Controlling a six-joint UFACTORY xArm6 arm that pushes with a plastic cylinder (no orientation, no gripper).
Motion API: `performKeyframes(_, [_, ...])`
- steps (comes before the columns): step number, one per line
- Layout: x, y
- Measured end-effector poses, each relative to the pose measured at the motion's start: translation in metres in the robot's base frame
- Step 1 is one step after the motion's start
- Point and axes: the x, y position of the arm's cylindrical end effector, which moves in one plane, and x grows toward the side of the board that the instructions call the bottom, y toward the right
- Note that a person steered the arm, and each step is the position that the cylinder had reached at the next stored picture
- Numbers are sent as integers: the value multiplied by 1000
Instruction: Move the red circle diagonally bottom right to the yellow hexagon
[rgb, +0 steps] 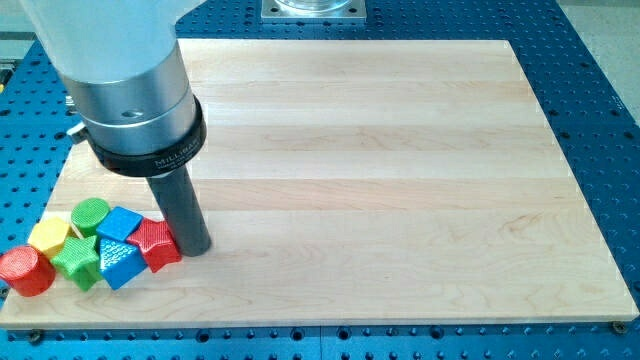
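Looks like a robotics lab bench to me. The wooden counter (400, 150) sits on a blue perforated plate (600, 90) with a regular grid of holes, the kind used for bolting test rigs down. A metal mount (314, 9) shows at the view's top, probably the arm's base. A big industrial arm (125, 75) and toy-like blocks (90, 250) fit that too.

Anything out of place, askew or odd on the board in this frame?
Yes: the red circle block sits at the wooden board's bottom-left edge and looks to overhang it slightly. All blocks are crowded into that corner, with my tip against the red block on the cluster's right.
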Motion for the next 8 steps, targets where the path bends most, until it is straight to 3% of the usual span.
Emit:
performKeyframes(2, [-57, 53])
performKeyframes(3, [-71, 53])
performKeyframes(5, [-76, -90])
performKeyframes(8, [-120, -130])
